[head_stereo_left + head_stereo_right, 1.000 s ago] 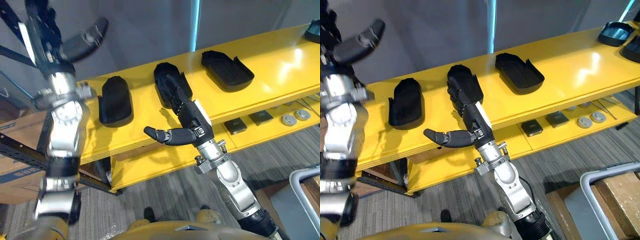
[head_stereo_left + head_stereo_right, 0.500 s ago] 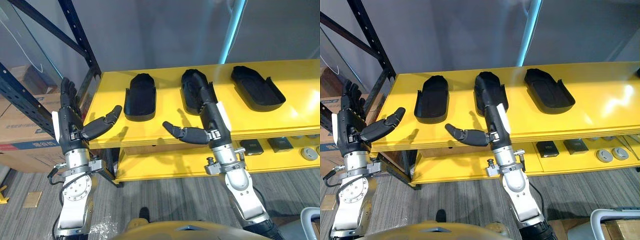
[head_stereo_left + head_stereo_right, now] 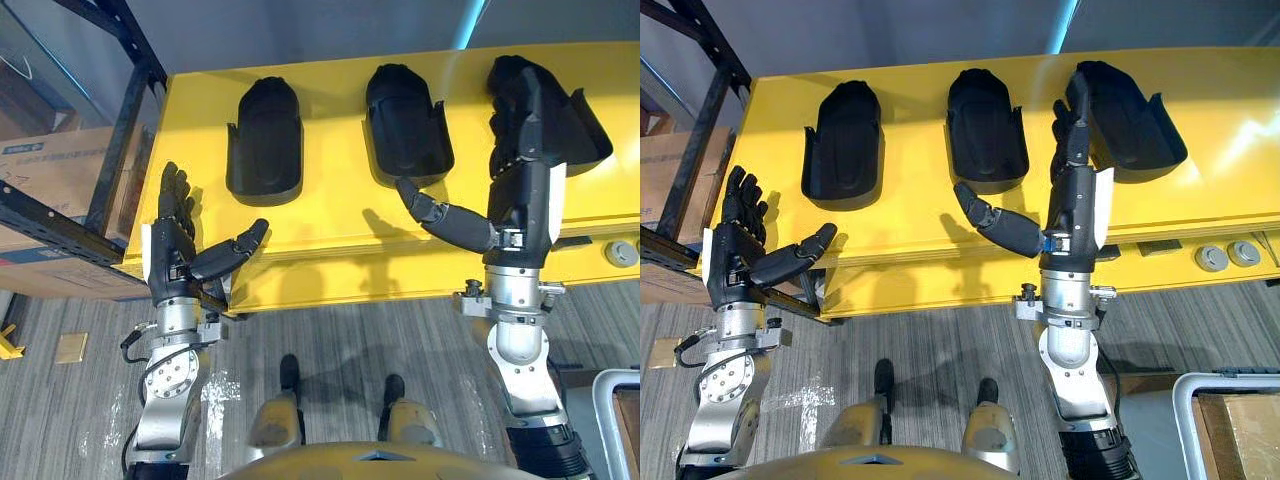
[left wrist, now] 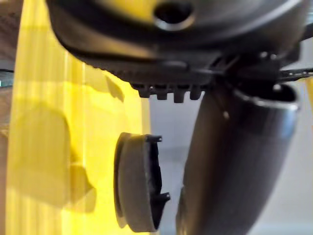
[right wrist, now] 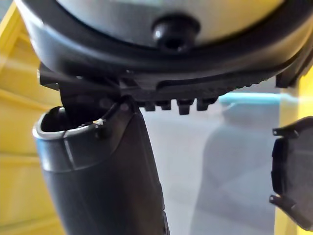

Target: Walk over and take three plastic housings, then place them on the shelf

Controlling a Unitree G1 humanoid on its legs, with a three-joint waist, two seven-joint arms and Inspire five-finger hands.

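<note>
Three black plastic housings lie in a row on the yellow shelf (image 3: 330, 235), hollow side up and well apart from one another: the left housing (image 3: 263, 140) at about 11 o'clock in the head views, the middle housing (image 3: 405, 125) at 12 o'clock, and the right housing (image 3: 580, 125) at about 2 o'clock. The right hand (image 3: 525, 200) reaches up from 5 o'clock with its fingers (image 3: 515, 100) straight and together, stretched over the left rim of the right housing. Whether they touch it cannot be told. Its thumb sticks out toward 9 o'clock, over bare shelf just in front of the middle housing, and the hand holds nothing. The left hand (image 3: 170, 255) stands at 8 o'clock by the shelf's front left corner, fingers straight and pointing to 12 o'clock, thumb spread wide toward 2 o'clock, also empty and well apart from the left housing. Below the front edge, a lower shelf (image 3: 1120, 275) carries two round parts (image 3: 1212, 258) at 4 o'clock. A black rack post (image 3: 120, 130) runs beside the shelf's left end, with a cardboard box (image 3: 50, 150) behind it at 9 o'clock. Grey striped floor (image 3: 350, 340) lies beneath.
</note>
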